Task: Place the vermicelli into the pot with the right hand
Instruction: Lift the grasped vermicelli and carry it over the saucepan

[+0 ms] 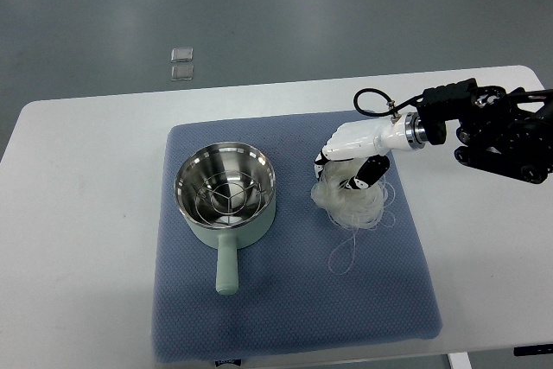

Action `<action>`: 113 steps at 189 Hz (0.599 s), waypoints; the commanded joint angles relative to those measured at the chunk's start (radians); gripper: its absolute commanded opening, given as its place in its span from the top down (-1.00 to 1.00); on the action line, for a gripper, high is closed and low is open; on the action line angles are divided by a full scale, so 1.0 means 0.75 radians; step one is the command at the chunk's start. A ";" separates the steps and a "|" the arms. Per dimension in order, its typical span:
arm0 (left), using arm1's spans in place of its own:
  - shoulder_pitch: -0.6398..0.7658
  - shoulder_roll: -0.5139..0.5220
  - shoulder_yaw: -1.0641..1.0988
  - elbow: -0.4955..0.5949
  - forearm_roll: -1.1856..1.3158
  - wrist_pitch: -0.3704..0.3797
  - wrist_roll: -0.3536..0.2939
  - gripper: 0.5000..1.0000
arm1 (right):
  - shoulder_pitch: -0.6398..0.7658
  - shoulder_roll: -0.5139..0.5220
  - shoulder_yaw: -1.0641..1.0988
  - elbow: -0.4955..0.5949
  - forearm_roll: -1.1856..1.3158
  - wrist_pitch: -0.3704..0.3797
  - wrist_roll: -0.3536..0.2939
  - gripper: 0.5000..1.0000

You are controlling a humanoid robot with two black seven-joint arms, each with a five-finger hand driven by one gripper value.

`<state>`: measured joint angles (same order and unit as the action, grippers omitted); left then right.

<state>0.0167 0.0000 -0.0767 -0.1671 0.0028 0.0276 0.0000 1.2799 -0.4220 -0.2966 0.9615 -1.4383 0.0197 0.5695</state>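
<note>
On the blue mat (285, 300), vermicelli (350, 200) lies under the right hand (352, 151)

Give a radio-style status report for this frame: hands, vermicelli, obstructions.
Right hand down on vermicelli, fingers curled into it. Vermicelli on mat, not lifted. Pot empty but for a wire rack, path clear. Left hand out of view.

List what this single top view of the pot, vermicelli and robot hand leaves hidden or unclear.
- Whether the white right hand's fingers grip the translucent white vermicelli nest: this view alone doesn't settle it.
- The right arm beyond the picture's right edge; the left arm, out of view.
- The two small clear squares on the floor: too small to identify.
</note>
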 commanded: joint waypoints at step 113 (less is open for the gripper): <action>0.000 0.000 0.000 0.000 0.000 0.000 0.000 -1.00 | 0.136 -0.063 0.416 0.025 0.014 0.221 0.053 1.00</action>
<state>0.0167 0.0000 -0.0767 -0.1671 0.0028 0.0276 0.0000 1.3552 -0.4769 -0.0299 0.9765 -1.4281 0.1521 0.6083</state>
